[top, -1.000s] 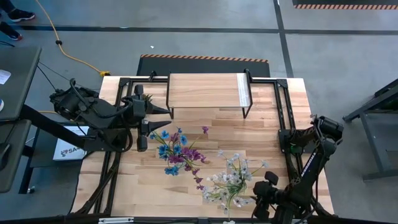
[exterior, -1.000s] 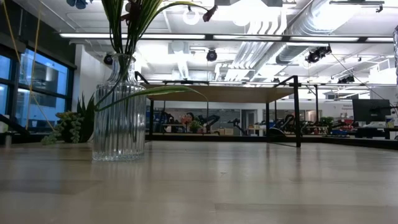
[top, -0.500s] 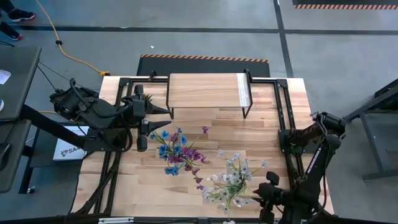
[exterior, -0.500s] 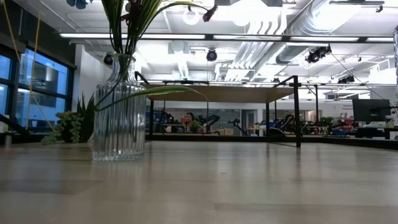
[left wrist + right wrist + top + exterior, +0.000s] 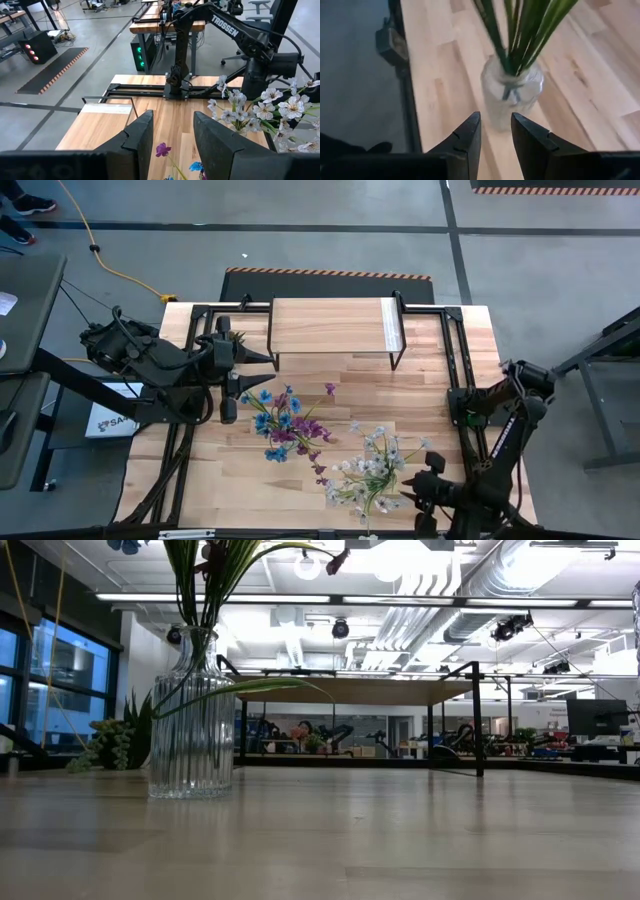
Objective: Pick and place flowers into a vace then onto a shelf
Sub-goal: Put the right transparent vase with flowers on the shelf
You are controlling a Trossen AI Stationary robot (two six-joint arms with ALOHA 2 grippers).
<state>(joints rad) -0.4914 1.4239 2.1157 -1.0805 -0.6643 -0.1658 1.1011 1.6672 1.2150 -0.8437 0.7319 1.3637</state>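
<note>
The right gripper (image 5: 420,502) has just swung in, fingers apart, toward the vase (image 5: 512,92) already holding flowers (image 5: 375,465), while the open left gripper (image 5: 230,395) waits near the shelf (image 5: 330,327).

1. Table (image 5: 440,380): pale wood planks, visible grain and joints, smooth with a low satin sheen; in the low view it shows soft reflections.
2. Shelf (image 5: 330,327): light wood plank top, matt; thin black metal legs.
3. Vase (image 5: 191,720): clear ribbed glass, glossy, catches highlights; also transparent in the right wrist view (image 5: 511,95).
4. Flowers (image 5: 290,423): cloth-like artificial petals, matt; green stems (image 5: 520,30) smooth, slightly glossy.
5. Left gripper (image 5: 172,135) and right gripper (image 5: 495,132): dark matt fingers, plastic-like, smooth.
6. Table frame (image 5: 455,370): black metal bars, matt.
7. Floor (image 5: 540,260): grey, smooth, dull.
</note>
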